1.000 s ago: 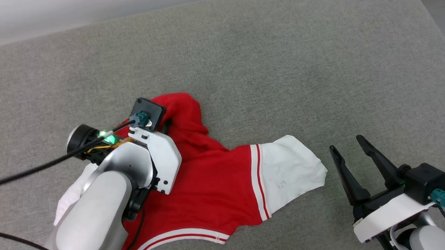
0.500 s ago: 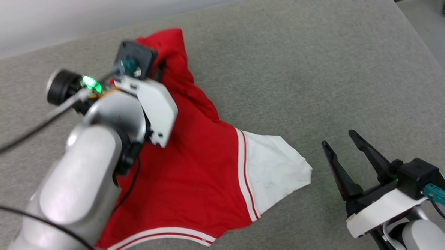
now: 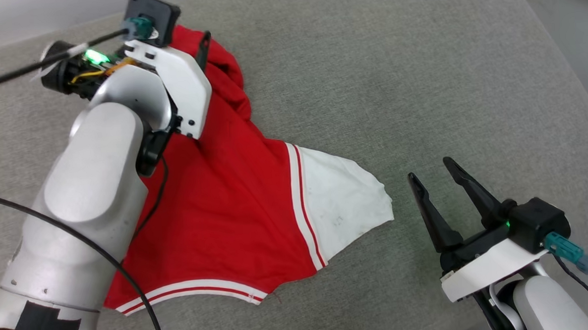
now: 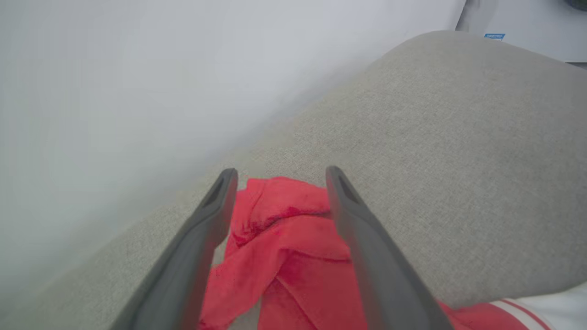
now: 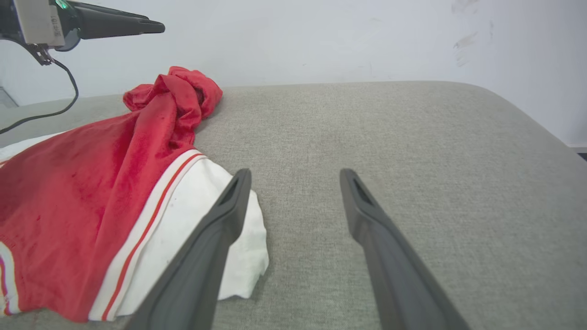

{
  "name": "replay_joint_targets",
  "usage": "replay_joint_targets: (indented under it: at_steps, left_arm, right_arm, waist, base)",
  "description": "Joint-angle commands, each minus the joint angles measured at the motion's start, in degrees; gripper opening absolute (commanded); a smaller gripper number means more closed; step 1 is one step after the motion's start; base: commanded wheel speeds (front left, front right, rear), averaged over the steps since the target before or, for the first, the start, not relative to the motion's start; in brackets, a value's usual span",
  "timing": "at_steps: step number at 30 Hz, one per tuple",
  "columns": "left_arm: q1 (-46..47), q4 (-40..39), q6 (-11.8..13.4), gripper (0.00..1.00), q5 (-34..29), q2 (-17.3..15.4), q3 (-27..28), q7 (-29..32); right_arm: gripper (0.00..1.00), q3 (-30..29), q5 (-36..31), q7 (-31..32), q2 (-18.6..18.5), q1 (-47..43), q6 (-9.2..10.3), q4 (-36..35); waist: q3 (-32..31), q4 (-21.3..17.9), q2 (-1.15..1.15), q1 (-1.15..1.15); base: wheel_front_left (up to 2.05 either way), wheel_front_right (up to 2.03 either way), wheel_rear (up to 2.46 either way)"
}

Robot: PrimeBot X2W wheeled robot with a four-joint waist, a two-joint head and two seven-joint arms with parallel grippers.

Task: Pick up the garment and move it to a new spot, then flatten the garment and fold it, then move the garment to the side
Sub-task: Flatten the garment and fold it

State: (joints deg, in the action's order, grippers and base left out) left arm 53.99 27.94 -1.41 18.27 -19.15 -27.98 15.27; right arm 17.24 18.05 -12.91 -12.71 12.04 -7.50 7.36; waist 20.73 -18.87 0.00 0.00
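Garment (image 3: 226, 212) lying loosely spread and partly bunched on a grey fabric surface (image 3: 419, 80)

The bright red body lies mostly open but wrinkled. A white sleeve (image 3: 340, 197) fans out to the right, joined to the red by white-and-red striped trim, and a similar striped band runs along the near edge. The far end (image 5: 179, 91) is twisted into a raised red heap towards the back of the surface.

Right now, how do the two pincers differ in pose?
The left pincer hangs above the bunched red end of the jersey; the right pincer is over bare cushion beside its white sleeve. The left pincer is stretched far forward; the right pincer is close in. Both open, holding nothing.
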Motion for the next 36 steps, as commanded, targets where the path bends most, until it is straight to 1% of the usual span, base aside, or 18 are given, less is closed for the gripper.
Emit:
replay_joint_targets:
  at_steps: [1, 4, 7, 11, 14, 21, 26, 31, 36]
  left_arm:
    - [0.8, 0.3, -0.4, 1.00, -0.5, -0.1, 0.1, -2.2]
    - [0.6, 2.0, 0.1, 1.00, -3.9, -1.7, -1.6, -9.0]
    - [-1.2, 2.3, 1.0, 1.00, -4.5, -1.7, -1.3, -15.4]
    - [-4.2, 1.0, 2.1, 1.00, -3.5, -2.5, 0.2, -22.6]
    - [-7.8, -1.4, 3.8, 1.00, -2.7, -3.5, 1.8, -26.3]
    - [-21.2, -10.5, 7.4, 1.00, 0.4, -7.0, 5.8, -29.5]
    - [-33.2, -18.8, 10.6, 1.00, 2.5, -8.1, 8.5, -30.1]
    - [-42.8, -26.0, 13.2, 1.00, 3.4, -6.5, 9.6, -30.4]
    - [-48.4, -31.5, 14.9, 1.00, 2.2, -4.5, 11.1, -30.5]
  right_arm:
    - [1.00, -0.2, -0.4, -0.4, 0.3, 0.6, 0.02, 0.3]
    - [1.00, -1.5, -0.4, -0.5, 0.6, 0.4, 0.02, 1.0]
    - [1.00, -2.6, -0.8, -0.2, -0.1, -0.4, 0.03, 1.2]
    - [1.00, -3.9, -1.3, 0.7, -1.1, -1.5, 0.02, 0.6]
    - [1.00, -4.9, -1.6, 1.9, -1.7, -2.7, 0.02, -0.3]
    - [1.00, -7.1, -2.0, 4.8, -2.0, -5.6, 0.02, -2.5]
    - [1.00, -8.0, -2.2, 6.3, -1.8, -7.6, 0.02, -4.3]
    - [1.00, -8.0, -1.8, 7.5, -1.6, -9.3, 0.02, -5.3]
    - [1.00, -7.9, -1.1, 8.9, -1.9, -10.5, 0.02, -5.5]
  waist:
    - [-0.4, 0.6, 0.00, 0.00]
    - [-1.8, 2.1, 0.00, 0.00]
    - [-3.8, 4.0, 0.00, 0.00]
    - [-6.8, 6.7, 0.00, 0.00]
    - [-8.8, 8.6, 0.00, 0.00]
    - [-12.6, 11.9, 0.00, 0.00]
    - [-14.1, 12.9, 0.00, 0.00]
    - [-14.9, 13.7, 0.00, 0.00]
    - [-15.3, 14.2, 0.00, 0.00]
  base:
    - [0.00, 0.00, 0.00]
    - [0.00, 0.00, 0.00]
    - [0.00, 0.00, 0.00]
    - [0.00, 0.00, 0.00]
    - [0.00, 0.00, 0.00]
    - [0.00, 0.00, 0.00]
    - [0.00, 0.00, 0.00]
    - [0.00, 0.00, 0.00]
    - [0.00, 0.00, 0.00]
